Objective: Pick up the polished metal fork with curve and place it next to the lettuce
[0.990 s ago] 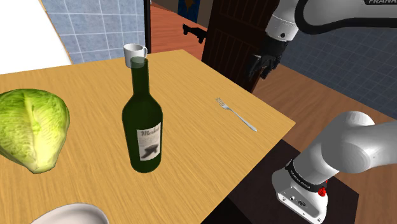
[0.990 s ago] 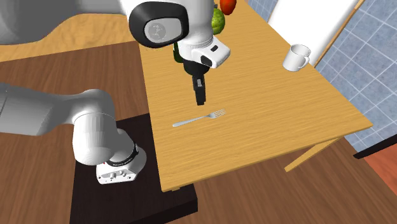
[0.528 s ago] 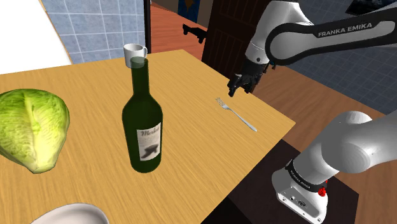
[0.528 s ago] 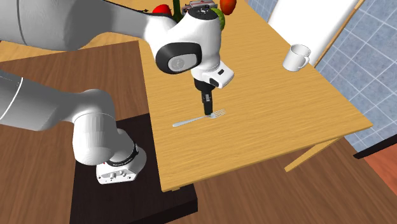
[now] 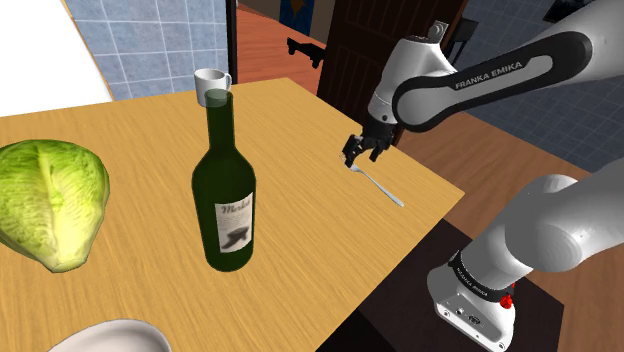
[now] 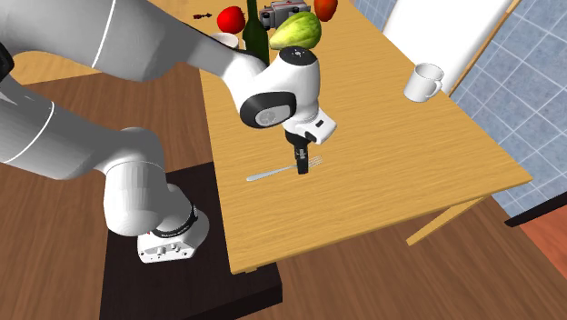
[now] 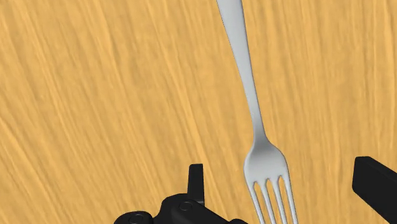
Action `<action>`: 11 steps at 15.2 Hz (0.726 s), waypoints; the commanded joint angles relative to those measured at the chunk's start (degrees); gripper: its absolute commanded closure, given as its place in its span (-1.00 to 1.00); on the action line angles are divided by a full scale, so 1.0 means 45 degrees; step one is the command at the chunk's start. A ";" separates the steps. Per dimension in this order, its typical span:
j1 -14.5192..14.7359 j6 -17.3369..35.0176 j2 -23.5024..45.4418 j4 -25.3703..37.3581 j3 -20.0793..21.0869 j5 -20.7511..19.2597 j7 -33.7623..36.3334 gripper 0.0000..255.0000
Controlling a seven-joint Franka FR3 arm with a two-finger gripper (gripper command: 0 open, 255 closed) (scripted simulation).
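Plainly, fork [image 5: 382,189] lies (near table [image 5: 425,188] edge).

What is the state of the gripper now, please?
Gripper: open, fingers apart on either side of the fork tines, holding nothing.

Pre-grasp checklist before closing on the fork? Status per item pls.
1. Gripper open: ok, fingers apart.
2. Fork tines between the fingers: ok, not touched.
3. Fork lying flat on the table: ok.
4. Gripper low enough to close: cannot tell.
5. Straight route to the lettuce: not ok, the bottle stands between; likely lift over it or go around.
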 commanded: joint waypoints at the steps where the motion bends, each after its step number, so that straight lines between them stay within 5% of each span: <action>1: -0.0010 0.0498 0.0335 -0.0151 0.0017 -0.0013 0.0020 -1.00; 11: -0.0027 0.1074 0.0769 -0.0294 0.0031 -0.0037 0.0038 -1.00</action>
